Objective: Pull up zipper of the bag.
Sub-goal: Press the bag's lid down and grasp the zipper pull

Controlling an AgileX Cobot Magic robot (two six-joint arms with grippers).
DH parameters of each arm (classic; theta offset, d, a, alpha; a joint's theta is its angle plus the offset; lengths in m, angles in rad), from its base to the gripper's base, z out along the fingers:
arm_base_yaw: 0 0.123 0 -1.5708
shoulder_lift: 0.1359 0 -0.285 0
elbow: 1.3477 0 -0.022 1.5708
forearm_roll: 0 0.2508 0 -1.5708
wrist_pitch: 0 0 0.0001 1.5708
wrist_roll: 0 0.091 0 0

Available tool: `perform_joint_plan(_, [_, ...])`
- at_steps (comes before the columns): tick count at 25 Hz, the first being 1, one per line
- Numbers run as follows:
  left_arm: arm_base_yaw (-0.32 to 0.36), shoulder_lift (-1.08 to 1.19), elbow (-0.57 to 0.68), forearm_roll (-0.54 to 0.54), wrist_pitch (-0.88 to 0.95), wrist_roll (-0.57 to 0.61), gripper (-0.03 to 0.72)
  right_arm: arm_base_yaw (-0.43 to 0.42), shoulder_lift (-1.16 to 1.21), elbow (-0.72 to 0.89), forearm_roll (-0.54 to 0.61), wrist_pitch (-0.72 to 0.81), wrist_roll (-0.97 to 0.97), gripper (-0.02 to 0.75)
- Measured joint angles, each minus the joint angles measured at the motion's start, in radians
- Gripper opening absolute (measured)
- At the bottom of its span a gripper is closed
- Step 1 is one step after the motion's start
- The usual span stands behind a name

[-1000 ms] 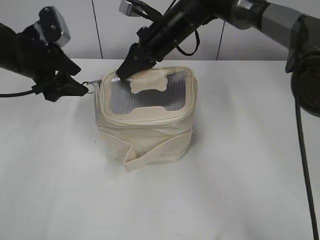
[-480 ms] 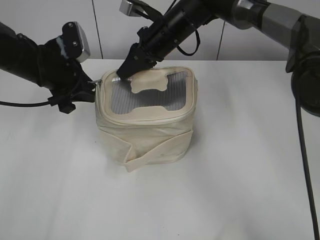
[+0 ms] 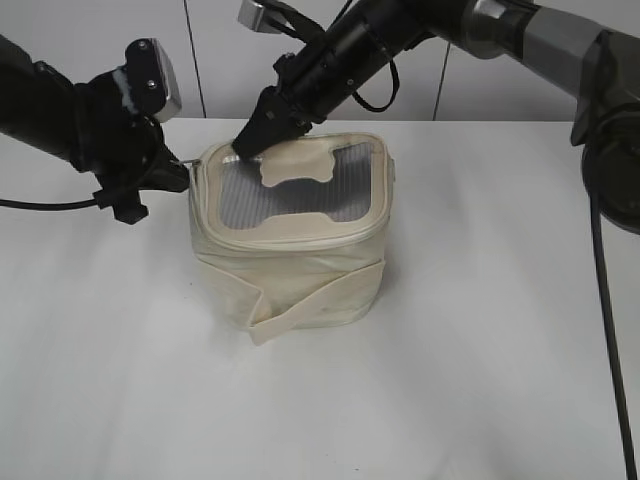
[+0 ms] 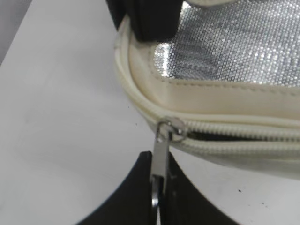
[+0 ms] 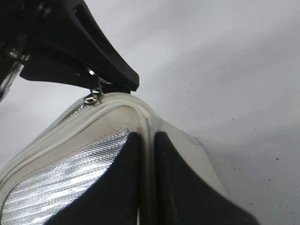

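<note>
Right claw (image 5: pixel 146 183) pinching bag (image 5: pixel 70 154) lid rim, silver slider (image 5: pixel 92 99) beside left claw (image 5: pixel 101 79)

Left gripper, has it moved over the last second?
Yes. The left gripper has rotated and drawn in toward the bag, its camera housing swinging down and to the right. The bag has stayed put.

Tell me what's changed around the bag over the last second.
The left gripper rolled its wrist over and moved in toward the bag, closing up against its left rim, where it pinches the zipper pull. The right gripper stayed clamped on the lid's back rim, and the bag hasn't shifted.
</note>
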Motion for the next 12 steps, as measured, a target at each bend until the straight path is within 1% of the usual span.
perform_joint_plan(2, [-0.002,-0.017,0.0,0.075,0.012,-0.096,0.018,0.0,0.0,0.0,0.001,0.0,0.004,0.058])
perform_joint_plan(9, [-0.009,-0.066,0.0,0.247,0.095,-0.341,0.015,0.008,0.0,0.0,0.015,0.002,0.046,0.055])
perform_joint_plan(12, [-0.004,-0.092,0.001,0.306,0.146,-0.399,0.008,0.004,0.0,0.0,0.006,0.002,0.085,0.055])
